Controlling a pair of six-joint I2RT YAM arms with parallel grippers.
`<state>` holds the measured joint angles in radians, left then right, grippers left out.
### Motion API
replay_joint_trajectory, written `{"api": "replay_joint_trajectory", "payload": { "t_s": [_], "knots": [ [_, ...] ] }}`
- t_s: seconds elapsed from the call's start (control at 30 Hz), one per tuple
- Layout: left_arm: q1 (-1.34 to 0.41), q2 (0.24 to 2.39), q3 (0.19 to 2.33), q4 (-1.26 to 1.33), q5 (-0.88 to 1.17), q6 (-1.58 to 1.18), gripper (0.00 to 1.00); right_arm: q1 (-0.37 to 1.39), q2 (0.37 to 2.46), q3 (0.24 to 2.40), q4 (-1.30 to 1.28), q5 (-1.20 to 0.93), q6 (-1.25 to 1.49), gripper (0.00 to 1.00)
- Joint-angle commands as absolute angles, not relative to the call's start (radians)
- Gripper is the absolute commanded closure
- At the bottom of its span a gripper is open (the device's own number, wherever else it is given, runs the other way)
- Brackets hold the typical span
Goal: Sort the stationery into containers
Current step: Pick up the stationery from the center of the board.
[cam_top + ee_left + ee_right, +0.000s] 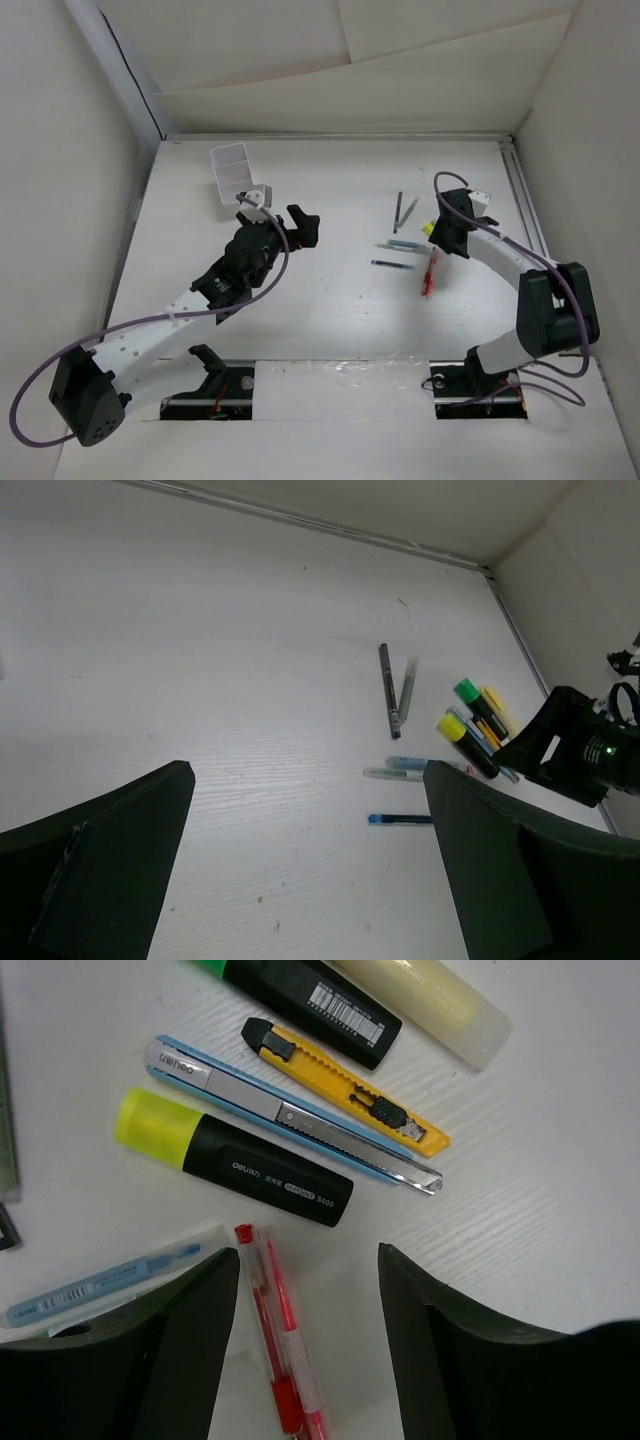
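The white three-compartment box (232,170) stands at the back left. My left gripper (300,228) is open and empty just right of it, above bare table (308,775). The stationery lies at the right: two grey pens (401,212), teal pens (398,246), a dark blue pen (392,265) and a red pen (429,275). My right gripper (440,240) is open and low over them. In the right wrist view the red pen (280,1340) lies between its fingers (305,1260), closer to the left one and untouched. A yellow-capped highlighter (235,1160) lies just beyond.
Past the highlighter lie a blue-silver cutter (290,1115), a yellow cutter (345,1085), a green-capped highlighter (300,995) and a pale glue stick (430,1000). White walls close in the table on the left, back and right. The right arm (580,750) shows in the left wrist view.
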<state>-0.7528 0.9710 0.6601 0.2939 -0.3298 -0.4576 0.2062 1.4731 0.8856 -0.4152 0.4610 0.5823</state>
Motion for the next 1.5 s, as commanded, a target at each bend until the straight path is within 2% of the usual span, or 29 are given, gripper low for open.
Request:
{"api": "replay_joint_trajectory", "payload": {
  "t_s": [0.0, 0.07, 0.13, 0.2, 0.23, 0.27, 0.33, 0.4, 0.47, 0.53, 0.67, 0.77, 0.9, 0.93, 1.13, 1.17, 1.2, 1.47],
  "knots": [
    [-0.755, 0.942, 0.67, 0.278, -0.397, -0.522, 0.0, 0.193, 1.483, 0.934, -0.367, 0.408, 0.551, 0.36],
    [-0.755, 0.952, 0.684, 0.278, -0.335, -0.52, 0.0, 0.16, 1.483, 0.925, -0.345, 0.365, 0.537, 0.39],
    [-0.768, 0.962, 0.684, 0.278, -0.343, -0.493, 0.0, 0.127, 1.493, 0.916, -0.321, 0.328, 0.526, 0.52],
    [-0.788, 0.962, 0.664, 0.278, -0.399, -0.474, 0.0, 0.084, 1.506, 0.907, -0.311, 0.267, 0.512, 0.7],
    [-0.788, 0.944, 0.652, 0.311, -0.399, -0.474, 0.0, 0.075, 1.525, 0.907, -0.302, 0.256, 0.512, 0.82],
    [-0.788, 0.934, 0.637, 0.336, -0.384, -0.459, 0.0, 0.075, 1.534, 0.92, -0.302, 0.256, 0.502, 0.86],
    [-0.788, 0.925, 0.624, 0.353, -0.374, -0.459, 0.0, 0.075, 1.56, 0.934, -0.314, 0.256, 0.489, 0.88],
    [-0.788, 0.952, 0.652, 0.31, -0.402, -0.459, 0.0, 0.075, 1.569, 0.945, -0.314, 0.247, 0.477, 0.83],
    [-0.753, 0.994, 0.687, 0.231, -0.402, -0.483, 0.0, 0.075, 1.594, 0.945, -0.314, 0.236, 0.468, 0.7],
    [-0.727, 1.06, 0.742, 0.169, -0.37, -0.508, 0.0, 0.075, 1.618, 0.971, -0.314, 0.224, 0.456, 0.64],
    [-0.727, 1.111, 0.765, 0.15, -0.318, -0.506, 0.0, 0.095, 1.647, 1.02, -0.359, 0.291, 0.446, 0.61],
    [-0.727, 1.1, 0.764, 0.173, -0.307, -0.488, 0.0, 0.104, 1.647, 1.02, -0.359, 0.314, 0.446, 0.55],
    [-0.727, 1.066, 0.744, 0.193, -0.282, -0.488, 0.0, 0.104, 1.657, 1.02, -0.37, 0.325, 0.446, 0.55],
    [-0.727, 1.066, 0.735, 0.218, -0.282, -0.479, 0.0, 0.104, 1.657, 1.031, -0.37, 0.325, 0.446, 0.47],
    [-0.727, 1.043, 0.724, 0.231, -0.255, -0.479, 0.0, 0.104, 1.707, 1.051, -0.391, 0.316, 0.427, 0.41],
    [-0.727, 1.043, 0.715, 0.241, -0.255, -0.479, 0.0, 0.104, 1.719, 1.051, -0.391, 0.316, 0.426, 0.34],
    [-0.727, 1.043, 0.715, 0.241, -0.246, -0.479, 0.0, 0.095, 1.72, 1.063, -0.391, 0.29, 0.416, 0.33],
    [-0.727, 1.034, 0.715, 0.241, -0.233, -0.469, 0.0, 0.084, 1.749, 1.085, -0.382, 0.246, 0.397, 0.33]
  ]
}}
